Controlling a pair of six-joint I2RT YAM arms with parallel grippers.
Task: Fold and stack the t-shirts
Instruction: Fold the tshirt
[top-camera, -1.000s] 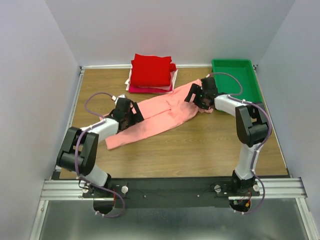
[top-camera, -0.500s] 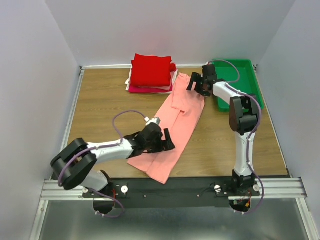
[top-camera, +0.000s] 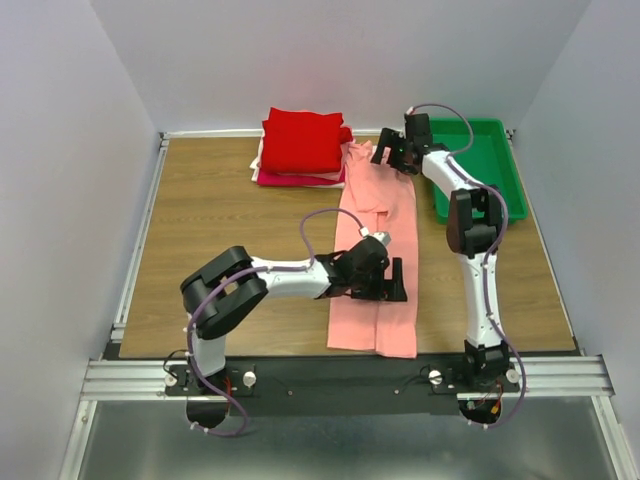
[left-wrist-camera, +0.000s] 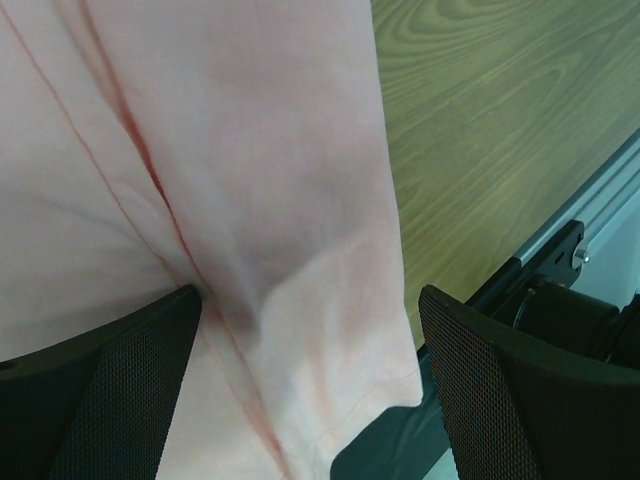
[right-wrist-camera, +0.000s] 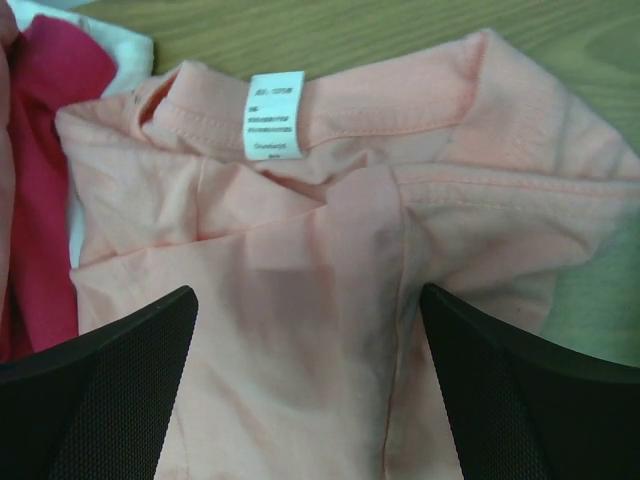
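On the wooden table (top-camera: 210, 250) the salmon-pink shirt (top-camera: 375, 215) lies as a long narrow strip. Its collar is at the far end, right beside the stack of folded shirts, and its hem is at the near edge. The biggest risk is probably at that hem: in the left wrist view one corner already overlaps the dark rail, so any pull toward the arm bases could drag cloth off the table or snag it. The next risk is the stack. The bright red shirt (top-camera: 300, 140) sits on top, and the magenta shirt (right-wrist-camera: 40, 150) and white shirt (right-wrist-camera: 110, 40) under it appear to touch the collar, so a sideways tug there could skew the pile. The green tray (top-camera: 495, 150) stands apart and matters little. The left gripper (top-camera: 390, 282) sits low over the hem end and the right gripper (top-camera: 392, 155) over the collar, both with jaws spread wide and nothing pinched. If either closes carelessly it may catch only the top layer, or lock in the raised lengthwise crease. The label (right-wrist-camera: 275, 115) faces up.
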